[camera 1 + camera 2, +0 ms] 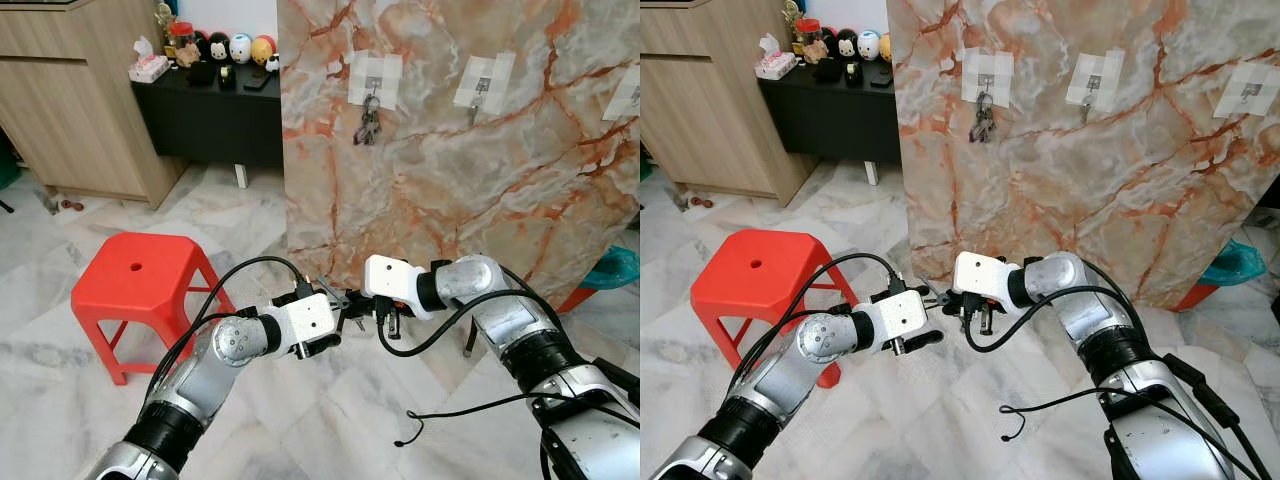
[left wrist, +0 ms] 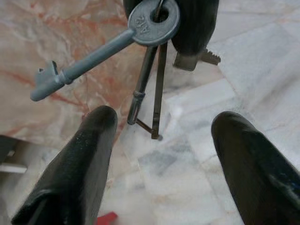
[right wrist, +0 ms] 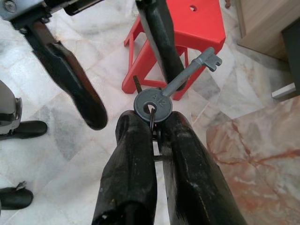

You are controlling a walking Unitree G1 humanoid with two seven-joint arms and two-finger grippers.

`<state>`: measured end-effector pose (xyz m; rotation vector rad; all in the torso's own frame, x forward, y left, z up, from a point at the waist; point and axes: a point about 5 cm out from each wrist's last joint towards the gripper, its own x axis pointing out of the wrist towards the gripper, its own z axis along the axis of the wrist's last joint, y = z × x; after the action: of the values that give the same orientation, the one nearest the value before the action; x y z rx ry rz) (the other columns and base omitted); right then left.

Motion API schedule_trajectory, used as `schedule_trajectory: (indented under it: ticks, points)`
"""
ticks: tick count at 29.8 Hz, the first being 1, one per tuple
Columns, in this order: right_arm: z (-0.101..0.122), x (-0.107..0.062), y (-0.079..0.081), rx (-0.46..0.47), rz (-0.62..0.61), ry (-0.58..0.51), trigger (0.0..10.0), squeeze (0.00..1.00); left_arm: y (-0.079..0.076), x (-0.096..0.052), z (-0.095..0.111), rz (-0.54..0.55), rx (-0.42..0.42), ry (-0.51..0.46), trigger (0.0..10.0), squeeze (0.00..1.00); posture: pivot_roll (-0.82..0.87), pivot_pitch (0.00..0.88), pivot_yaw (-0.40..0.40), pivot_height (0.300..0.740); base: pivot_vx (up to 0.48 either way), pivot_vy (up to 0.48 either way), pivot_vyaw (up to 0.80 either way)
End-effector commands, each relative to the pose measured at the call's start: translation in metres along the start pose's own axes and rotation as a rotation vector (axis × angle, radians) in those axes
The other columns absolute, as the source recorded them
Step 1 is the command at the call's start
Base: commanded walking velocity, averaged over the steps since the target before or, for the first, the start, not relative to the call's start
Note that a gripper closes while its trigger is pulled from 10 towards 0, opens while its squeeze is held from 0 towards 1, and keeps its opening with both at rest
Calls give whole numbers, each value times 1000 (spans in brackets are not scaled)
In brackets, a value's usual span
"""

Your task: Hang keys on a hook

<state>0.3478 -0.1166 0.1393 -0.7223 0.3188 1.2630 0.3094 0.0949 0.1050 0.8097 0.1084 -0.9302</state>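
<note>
The right gripper point(image 3: 154, 123) pinches the ring of the bunch of keys point(image 2: 140, 56) low before the marble panel point(image 1: 480, 160); the left gripper point(image 2: 161, 129), fingers spread, faces it. A handover seems in hand; next, carry the bunch to the free rightmost hook.

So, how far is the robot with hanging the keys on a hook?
Done: one bunch of keys already hangs on the leftmost hook of the marble panel.
In hand: the right end effector is shut on a second key bunch, with the open left end effector facing it.
Left: carrying it up to a free hook, such as the rightmost hook.
</note>
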Motion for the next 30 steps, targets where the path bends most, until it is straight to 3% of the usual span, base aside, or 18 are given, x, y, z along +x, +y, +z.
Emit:
schedule_trajectory:
  ticks: [1,5,6,7,8,9,25,27,28,29,30]
  points:
    - [3,-1,0,-12,2,-8,10000,0,2,3,0,-4,23,28,353,0,-14,0,-75,740,0,0,0]
    - [5,-1,0,-17,3,-13,10000,0,5,4,-3,18,23,59,0,0,-12,0,-76,740,0,0,0]
    - [6,-1,1,-18,6,-14,10000,0,5,4,-4,23,20,62,353,0,-12,0,-76,740,0,0,0]
    - [6,0,1,-19,8,-16,10000,0,5,5,-4,28,14,62,1373,0,-12,0,-76,740,0,0,0]
    - [6,0,2,-19,9,-18,10000,0,6,5,-3,31,11,60,4627,0,-10,0,-75,740,0,0,0]
    - [7,0,3,-18,10,-18,10000,0,6,5,-3,33,10,59,10000,0,-10,0,-75,740,0,0,0]
    - [5,5,5,1,-34,3,10000,0,4,9,5,6,-2,31,10000,0,-9,0,-72,740,0,0,0]
    - [5,6,7,6,-33,4,10000,0,5,10,5,10,1,34,2863,0,-9,0,-72,740,0,0,0]
    - [5,6,7,6,-33,4,10000,0,5,10,5,10,1,34,2863,0,-9,0,-72,740,0,0,0]
    - [5,6,7,8,-34,4,10000,0,5,10,5,10,0,34,1725,0,-9,0,-72,740,0,0,0]
    - [4,7,7,9,-35,5,10000,0,5,10,5,11,0,34,1725,0,-9,0,-72,740,0,0,0]
